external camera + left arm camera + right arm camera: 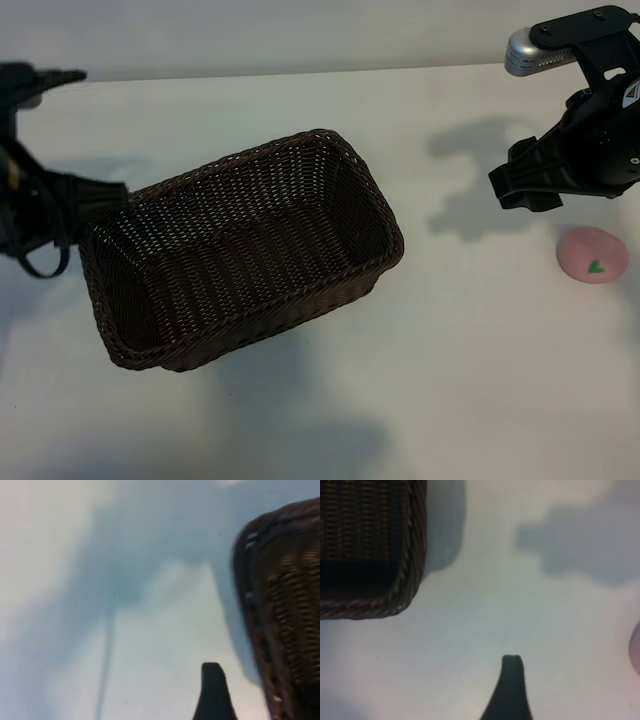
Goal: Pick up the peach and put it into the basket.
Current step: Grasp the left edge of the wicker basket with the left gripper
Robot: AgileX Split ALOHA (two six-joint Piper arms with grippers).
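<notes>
Peach (592, 255): small, round, pale pink with a tiny green leaf mark; resting on the white worktop (450, 380) near the right edge of the exterior view, well apart from the basket; only a pink sliver visible at the border of the right wrist view (636, 647).
Basket (240, 250): large, dark-brown wicker, rectangular with rounded corners and braided rim; standing upright mid-worktop, set at a slant; nothing inside; one corner visible in each wrist view (285, 605) (370, 545).
Right gripper (525, 185): hanging above the worktop, up and to the left of the peach, not touching it; jaws closed and holding nothing; one dark fingertip (512, 667) visible over bare worktop.
Left gripper (95, 200): at the basket's left end, close to the rim; jaws closed with nothing between; one fingertip (214, 680) visible just beside the basket wall.
</notes>
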